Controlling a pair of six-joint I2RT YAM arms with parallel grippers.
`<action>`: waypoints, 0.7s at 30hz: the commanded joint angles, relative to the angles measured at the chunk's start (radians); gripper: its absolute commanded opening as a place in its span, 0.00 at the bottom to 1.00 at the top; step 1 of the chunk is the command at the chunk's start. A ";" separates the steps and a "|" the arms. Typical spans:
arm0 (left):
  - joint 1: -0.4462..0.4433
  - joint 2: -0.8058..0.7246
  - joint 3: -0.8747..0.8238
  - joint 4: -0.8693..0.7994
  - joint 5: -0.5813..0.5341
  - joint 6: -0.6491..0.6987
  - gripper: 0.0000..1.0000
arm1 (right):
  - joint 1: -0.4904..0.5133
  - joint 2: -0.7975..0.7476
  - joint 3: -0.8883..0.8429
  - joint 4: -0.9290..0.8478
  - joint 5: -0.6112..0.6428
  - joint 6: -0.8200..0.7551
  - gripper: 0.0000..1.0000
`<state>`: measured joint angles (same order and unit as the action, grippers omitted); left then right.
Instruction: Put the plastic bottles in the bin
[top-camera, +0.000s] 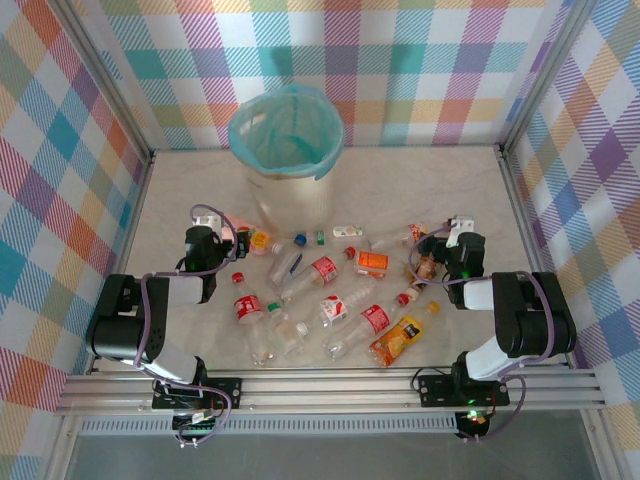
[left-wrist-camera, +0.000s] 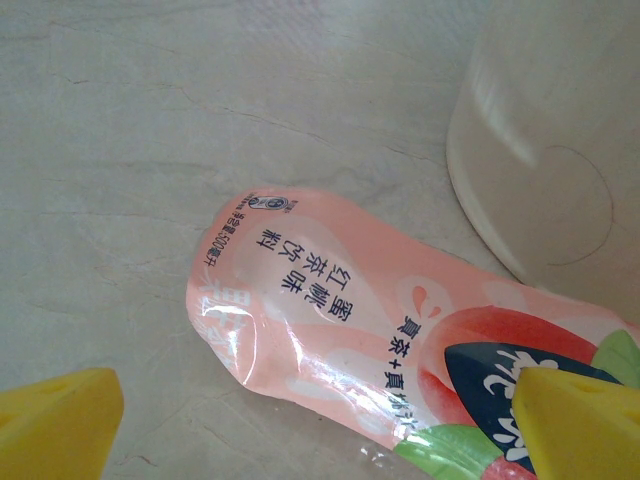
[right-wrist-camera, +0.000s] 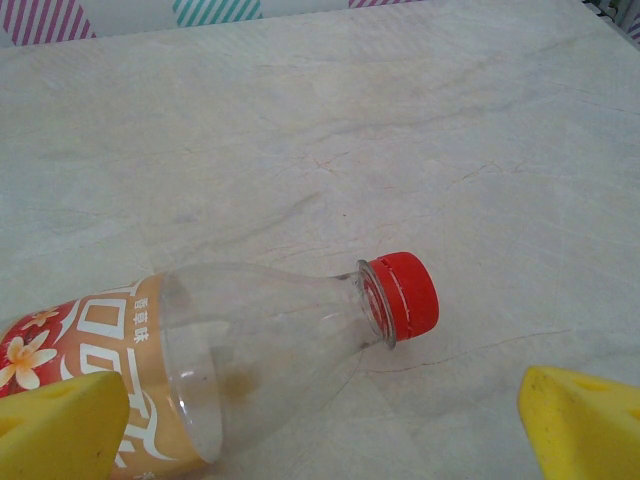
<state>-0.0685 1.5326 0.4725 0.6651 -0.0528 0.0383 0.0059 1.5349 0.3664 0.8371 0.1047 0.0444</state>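
Glistening crumpled pink bottle (left-wrist-camera: 330, 340) beside smooth bin (left-wrist-camera: 550, 150)

Bin (top-camera: 290, 195), 12 o'clock on the table (top-camera: 180, 190): cream-white body, light teal liner bag (top-camera: 285, 125). Table: pale beige, faint marble veining. Walls (top-camera: 60, 150): pastel plaid in pink, teal, orange, purple, yellow. Plastic bottles (top-camera: 322, 270): mostly clear; caps and labels chiefly red; orange bottle (top-camera: 397, 342) at 5 o'clock of the scatter. Left wrist view: pink-wrapped bottle (left-wrist-camera: 330, 330), peach print, black characters. Right wrist view: clear bottle (right-wrist-camera: 260, 350), red cap (right-wrist-camera: 403, 293), red-and-tan label (right-wrist-camera: 70, 350) with white flower. Left gripper (left-wrist-camera: 320, 435) and right gripper (right-wrist-camera: 320, 430): fingertips (left-wrist-camera: 60, 425) yellow.
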 joint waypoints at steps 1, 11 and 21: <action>0.013 0.011 0.003 0.030 0.000 -0.012 1.00 | 0.003 -0.004 0.020 0.037 -0.010 0.009 1.00; 0.013 0.008 -0.004 0.042 0.000 -0.010 1.00 | 0.005 -0.002 0.019 0.039 -0.011 0.008 1.00; 0.012 -0.096 -0.014 -0.029 -0.009 -0.017 1.00 | 0.004 -0.065 0.039 -0.051 -0.008 0.008 1.00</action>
<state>-0.0685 1.5181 0.4713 0.6510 -0.0532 0.0383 0.0059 1.5318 0.3679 0.8307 0.1047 0.0444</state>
